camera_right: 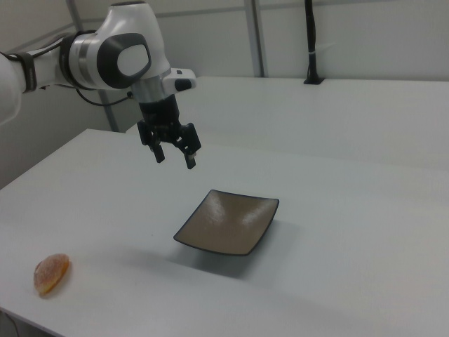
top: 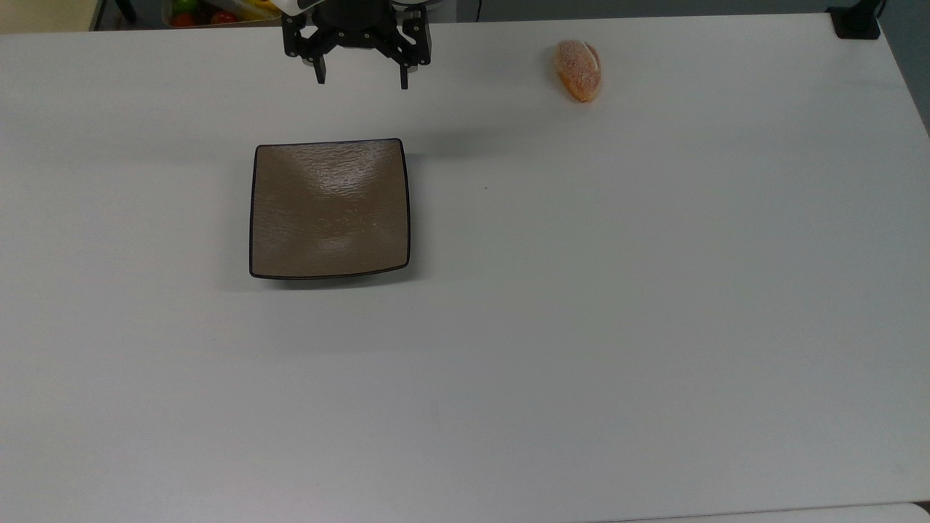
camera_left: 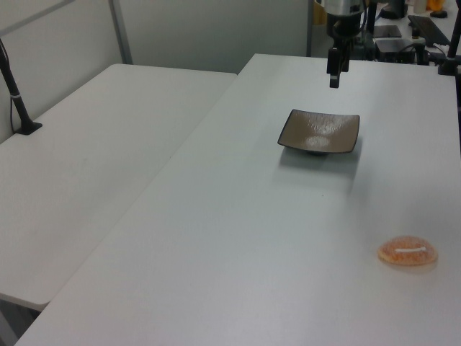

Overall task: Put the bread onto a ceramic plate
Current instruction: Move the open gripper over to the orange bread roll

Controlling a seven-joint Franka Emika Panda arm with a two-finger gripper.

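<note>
One bread (top: 578, 70) roll lies on the table (top: 581, 327). One ceramic plate (top: 330, 209), square and brown, sits on the same table, with nothing on it. One robot arm (camera_right: 105, 60) reaches in, carrying one gripper (top: 362, 78) with two fingers (top: 320, 73). In the left view, a second white table (camera_left: 94, 158) stands beside the first, making two tables. One black post (camera_right: 311, 42) stands upright on that second table.

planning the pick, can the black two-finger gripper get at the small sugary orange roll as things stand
Probably yes: the black two-finger gripper hangs open above the white table, and the small sugary orange roll lies alone, well apart from the square brown plate.
</note>
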